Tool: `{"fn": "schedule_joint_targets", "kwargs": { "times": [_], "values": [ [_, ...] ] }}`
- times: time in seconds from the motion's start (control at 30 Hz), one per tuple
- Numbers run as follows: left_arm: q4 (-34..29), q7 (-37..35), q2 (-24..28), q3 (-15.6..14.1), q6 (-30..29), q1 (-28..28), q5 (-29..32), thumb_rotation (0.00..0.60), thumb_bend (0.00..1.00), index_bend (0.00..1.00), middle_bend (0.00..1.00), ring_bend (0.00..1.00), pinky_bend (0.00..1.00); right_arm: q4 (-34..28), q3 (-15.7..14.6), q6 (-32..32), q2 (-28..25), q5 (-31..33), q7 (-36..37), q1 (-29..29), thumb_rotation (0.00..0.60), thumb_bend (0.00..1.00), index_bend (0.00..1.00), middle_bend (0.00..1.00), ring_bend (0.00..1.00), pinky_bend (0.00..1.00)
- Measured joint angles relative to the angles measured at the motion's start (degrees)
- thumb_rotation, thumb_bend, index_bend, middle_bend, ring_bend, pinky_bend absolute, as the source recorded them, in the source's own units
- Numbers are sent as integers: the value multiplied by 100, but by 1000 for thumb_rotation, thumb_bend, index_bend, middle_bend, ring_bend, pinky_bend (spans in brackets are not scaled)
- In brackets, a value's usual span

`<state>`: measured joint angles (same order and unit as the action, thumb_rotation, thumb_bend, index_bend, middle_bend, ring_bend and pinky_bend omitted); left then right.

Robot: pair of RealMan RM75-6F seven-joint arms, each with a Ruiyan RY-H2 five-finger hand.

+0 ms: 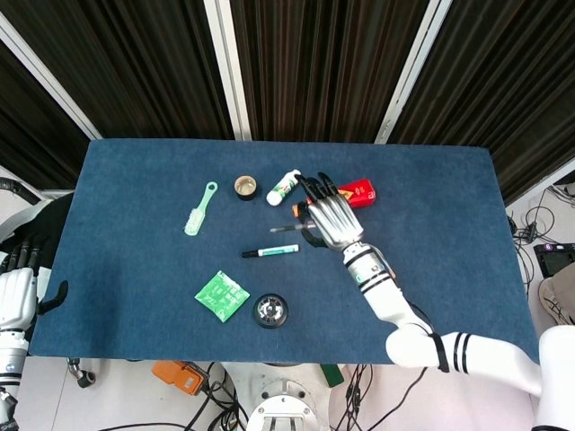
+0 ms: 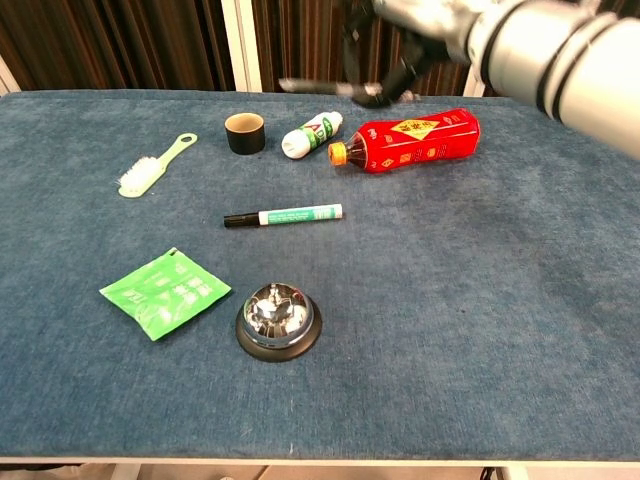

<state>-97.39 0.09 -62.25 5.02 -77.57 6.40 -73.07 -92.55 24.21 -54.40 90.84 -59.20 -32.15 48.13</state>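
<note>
My right hand (image 1: 329,215) is raised well above the table and grips a slender dark pen (image 1: 284,229), which points left and lies level. In the chest view that hand (image 2: 412,28) is at the top edge, with the dark pen (image 2: 322,87) appearing above a small white bottle (image 2: 311,134) and a red bottle (image 2: 410,140) lying on its side. The hand covers part of the red bottle (image 1: 359,191) in the head view. My left hand (image 1: 18,289) hangs off the table's left edge, fingers apart, holding nothing.
On the blue table (image 1: 449,233) lie a green brush (image 1: 199,208), a brown cup (image 1: 245,187), a green-and-white marker (image 1: 269,251), a green packet (image 1: 222,295) and a chrome bell (image 1: 269,310). Dark curtains stand behind the table.
</note>
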Motion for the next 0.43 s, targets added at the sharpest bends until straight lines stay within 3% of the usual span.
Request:
{"fn": "schedule_joint_targets", "kwargs": {
  "times": [0.2, 0.43],
  "values": [
    [9, -23, 2, -9, -44, -20, -49, 600, 344, 112, 0, 70, 132, -366, 410, -114, -119, 555, -212, 448, 600, 601, 694, 80, 150, 10],
    [20, -83, 24, -19, -57, -45, -49, 600, 344, 112, 0, 70, 132, -904, 431, -401, -410, 517, -77, 492, 600, 601, 695, 80, 151, 11]
  ]
}}
